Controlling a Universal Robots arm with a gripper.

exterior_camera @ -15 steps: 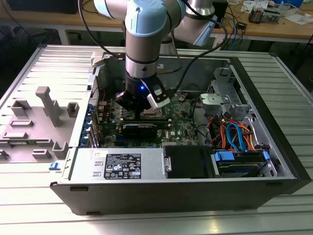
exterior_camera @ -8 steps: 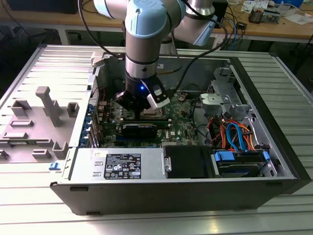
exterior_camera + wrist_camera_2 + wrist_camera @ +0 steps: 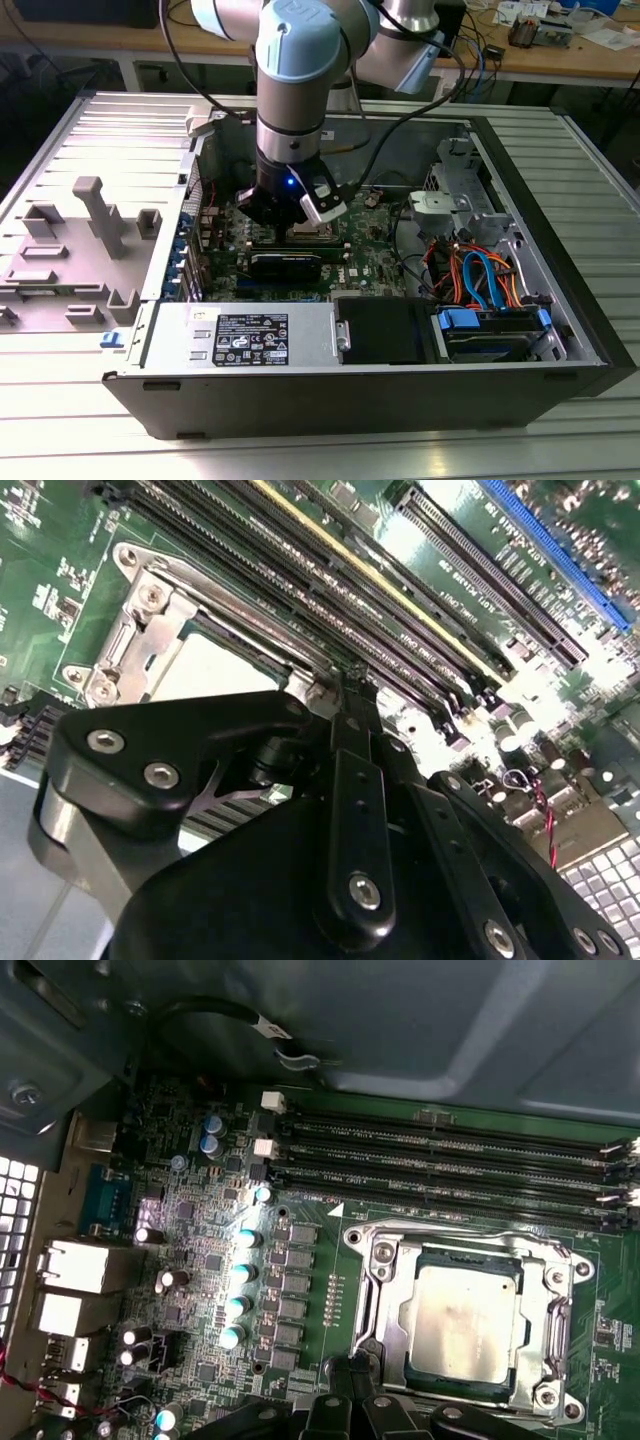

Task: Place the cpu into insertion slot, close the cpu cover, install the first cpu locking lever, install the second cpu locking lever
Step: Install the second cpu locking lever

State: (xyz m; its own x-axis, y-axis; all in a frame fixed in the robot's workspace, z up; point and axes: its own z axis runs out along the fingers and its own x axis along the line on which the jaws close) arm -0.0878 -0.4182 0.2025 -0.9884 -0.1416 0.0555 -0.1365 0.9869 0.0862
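The cpu [image 3: 468, 1318] lies flat in its socket on the green motherboard, its silver-grey top showing through the window of the cpu cover [image 3: 548, 1305], which lies closed over it. In the second wrist view the cpu [image 3: 215, 670] and cover [image 3: 150, 620] sit just beyond my fingers. My gripper [image 3: 348, 680] is shut, its black fingertips pressed together at the socket's edge beside the memory slots. It also shows in the first wrist view [image 3: 350, 1365] and hangs over the socket in the exterior view [image 3: 298, 228]. I cannot tell whether a locking lever is pinched between the tips.
Long black memory slots [image 3: 450, 1155] run close along one side of the socket. A black block [image 3: 285, 265] sits nearer the case front, beside the power supply [image 3: 250, 335]. Drive cables [image 3: 480, 280] fill the exterior view's right. A grey moulded tray [image 3: 80, 240] lies outside the case.
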